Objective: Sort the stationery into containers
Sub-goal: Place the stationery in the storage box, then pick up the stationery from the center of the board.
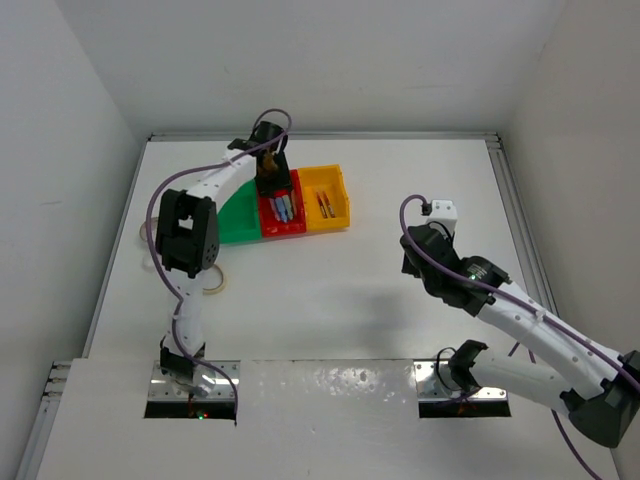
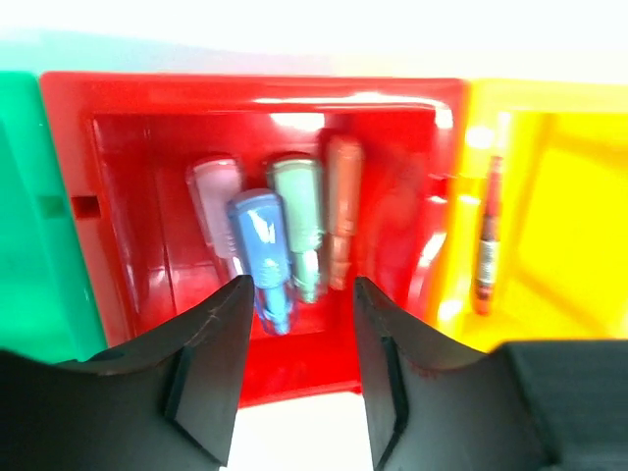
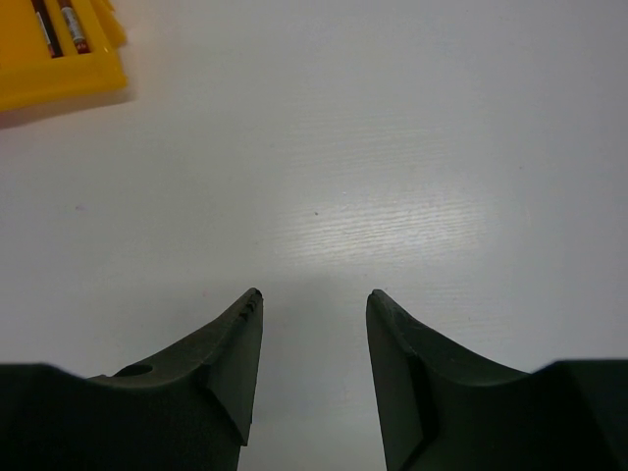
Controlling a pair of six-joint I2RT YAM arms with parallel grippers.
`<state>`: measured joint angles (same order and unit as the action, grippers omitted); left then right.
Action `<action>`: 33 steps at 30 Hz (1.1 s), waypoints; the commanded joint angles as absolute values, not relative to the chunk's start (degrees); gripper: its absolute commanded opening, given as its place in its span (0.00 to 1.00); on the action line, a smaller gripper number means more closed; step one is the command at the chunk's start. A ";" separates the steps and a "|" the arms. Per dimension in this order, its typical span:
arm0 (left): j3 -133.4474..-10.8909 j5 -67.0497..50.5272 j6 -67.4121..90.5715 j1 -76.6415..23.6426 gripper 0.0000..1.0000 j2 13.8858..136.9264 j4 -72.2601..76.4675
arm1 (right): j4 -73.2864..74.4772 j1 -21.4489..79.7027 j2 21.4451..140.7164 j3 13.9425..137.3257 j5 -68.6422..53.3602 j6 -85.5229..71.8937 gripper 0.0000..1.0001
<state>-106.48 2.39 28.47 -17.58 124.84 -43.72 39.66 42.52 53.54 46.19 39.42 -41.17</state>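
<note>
Three joined bins stand at the back left: green (image 1: 236, 222), red (image 1: 283, 216) and yellow-orange (image 1: 327, 197). My left gripper (image 1: 272, 186) hangs over the red bin, open and empty. In the left wrist view its jaws (image 2: 299, 287) stand apart above the red bin's near wall (image 2: 294, 378). Inside lie a pale pink stick (image 2: 214, 201), a blue one (image 2: 263, 245), a teal one (image 2: 299, 216) and an orange one (image 2: 343, 206). A red-orange pen (image 2: 488, 235) lies in the yellow bin (image 2: 574, 196). A beige tape ring (image 1: 213, 283) lies on the table by the left arm. My right gripper (image 1: 414, 260) is open and empty over bare table (image 3: 314, 294).
The green bin (image 2: 29, 245) shows at the left edge of the left wrist view. A corner of the yellow bin (image 3: 69, 78) with two pens (image 3: 59, 27) shows at the right wrist view's top left. Another ring (image 1: 146, 236) lies near the table's left edge. White walls enclose the table.
</note>
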 commanded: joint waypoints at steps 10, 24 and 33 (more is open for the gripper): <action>-87.57 -11.22 -4.09 -0.93 0.59 87.42 -38.59 | 36.74 43.51 55.11 45.97 38.23 -39.82 0.46; -57.05 -9.25 -27.59 12.57 0.78 82.53 -42.65 | 33.75 44.56 55.81 45.27 38.06 -37.18 0.46; -50.28 -0.27 -27.07 9.67 0.66 87.62 -31.03 | 35.24 44.56 51.51 42.72 39.81 -39.81 0.46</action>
<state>-51.13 -3.31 -26.13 10.66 85.69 -37.23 35.27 44.14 52.95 42.96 38.35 -38.46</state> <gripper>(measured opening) 0.667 0.460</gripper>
